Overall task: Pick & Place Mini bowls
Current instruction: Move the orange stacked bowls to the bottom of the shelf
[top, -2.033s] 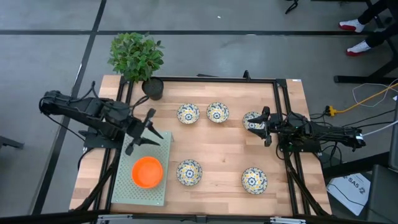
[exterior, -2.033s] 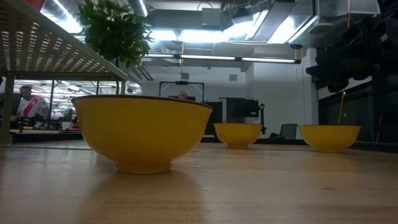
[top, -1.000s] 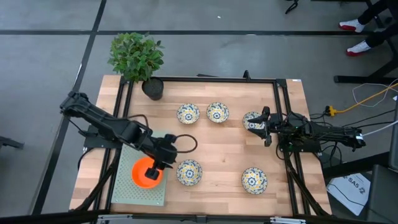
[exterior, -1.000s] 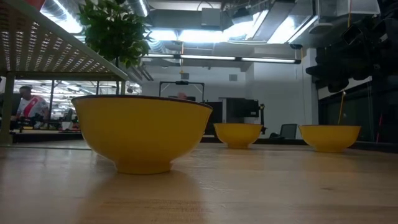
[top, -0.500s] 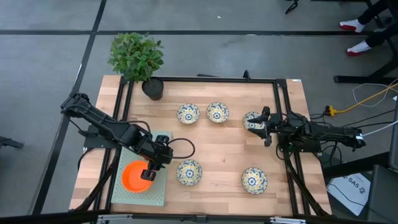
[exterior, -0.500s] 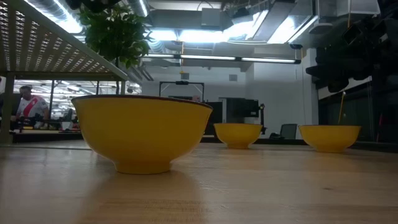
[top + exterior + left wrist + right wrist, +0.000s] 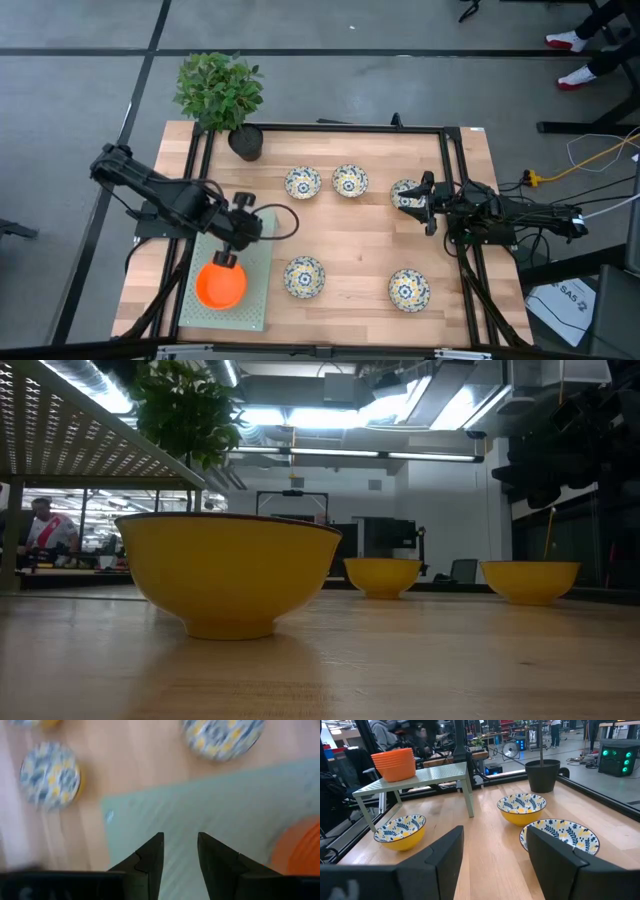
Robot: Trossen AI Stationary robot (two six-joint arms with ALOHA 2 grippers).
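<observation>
Orange bowls (image 7: 220, 285) slid left on the rack (image 7: 255, 300); your left gripper (image 7: 229, 259) pulled back, fingers apart, empty.

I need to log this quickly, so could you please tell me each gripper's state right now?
Left gripper: open, empty, over the green rack.
Right gripper: open, empty, beside a floral bowl.

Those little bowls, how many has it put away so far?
A stack of orange bowls already sits on the green perforated stand. The left gripper hangs open and empty just above it. Five patterned bowls remain on the table, such as the nearest one. The right gripper waits open by another.
</observation>
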